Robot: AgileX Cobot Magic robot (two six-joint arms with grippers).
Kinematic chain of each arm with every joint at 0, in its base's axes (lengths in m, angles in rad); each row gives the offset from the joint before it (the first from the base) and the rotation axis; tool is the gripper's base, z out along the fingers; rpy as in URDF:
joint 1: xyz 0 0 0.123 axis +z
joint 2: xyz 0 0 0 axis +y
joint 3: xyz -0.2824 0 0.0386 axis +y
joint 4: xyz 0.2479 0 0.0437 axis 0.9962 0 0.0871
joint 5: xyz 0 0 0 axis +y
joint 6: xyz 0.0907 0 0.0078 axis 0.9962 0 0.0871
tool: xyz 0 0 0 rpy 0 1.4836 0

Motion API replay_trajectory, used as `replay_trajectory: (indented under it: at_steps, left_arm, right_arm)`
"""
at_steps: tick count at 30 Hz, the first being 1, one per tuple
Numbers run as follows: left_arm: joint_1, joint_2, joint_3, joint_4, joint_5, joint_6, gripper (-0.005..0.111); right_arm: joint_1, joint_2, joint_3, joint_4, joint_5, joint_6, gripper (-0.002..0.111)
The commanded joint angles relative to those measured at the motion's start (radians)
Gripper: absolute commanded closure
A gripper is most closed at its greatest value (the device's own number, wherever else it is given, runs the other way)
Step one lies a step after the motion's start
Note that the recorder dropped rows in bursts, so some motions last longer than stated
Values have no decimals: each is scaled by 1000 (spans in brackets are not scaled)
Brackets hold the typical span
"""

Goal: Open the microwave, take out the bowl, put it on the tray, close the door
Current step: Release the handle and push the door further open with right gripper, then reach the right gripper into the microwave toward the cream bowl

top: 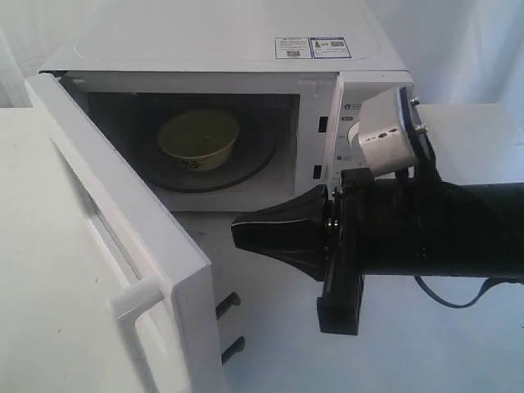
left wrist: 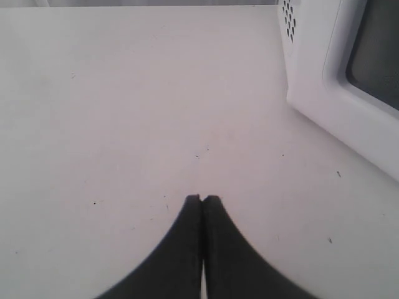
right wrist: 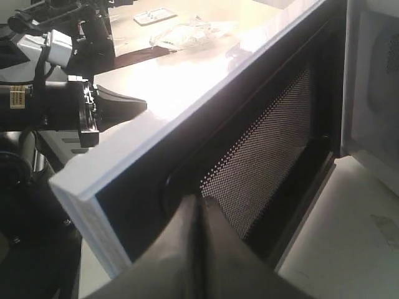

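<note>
The white microwave [top: 205,41] stands with its door [top: 98,205] swung wide to the left, the bar handle [top: 135,299] facing outward. The cream bowl [top: 198,141] sits on the turntable inside. My right gripper [top: 236,233] is shut and empty in front of the cavity, tips pointing at the door's inner face. In the right wrist view its tips [right wrist: 201,200] are close to the door's mesh window [right wrist: 268,143]. My left gripper [left wrist: 202,198] is shut and empty over the white table, outside the door [left wrist: 368,75]. It also shows beyond the door's edge as a dark gripper [right wrist: 134,106]. No tray is in view.
Two dark latch hooks [top: 229,303] stick out of the door's free edge. The dial panel [top: 348,131] is partly hidden by the right wrist camera [top: 389,131]. Across the room, a clear plastic bag [right wrist: 187,34] and a flat white item [right wrist: 154,15] lie on a table.
</note>
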Motion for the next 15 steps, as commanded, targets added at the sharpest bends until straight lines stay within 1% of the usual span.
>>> replay_trajectory:
  at_steps: [1,15]
  left_arm:
    - [2,-5,3,-3,-2,-5,107]
    - [2,-5,3,-3,-2,-5,107]
  right_arm:
    - [9,51,3,1,29,5,108]
    - [179,174,-65,1,30,3,108]
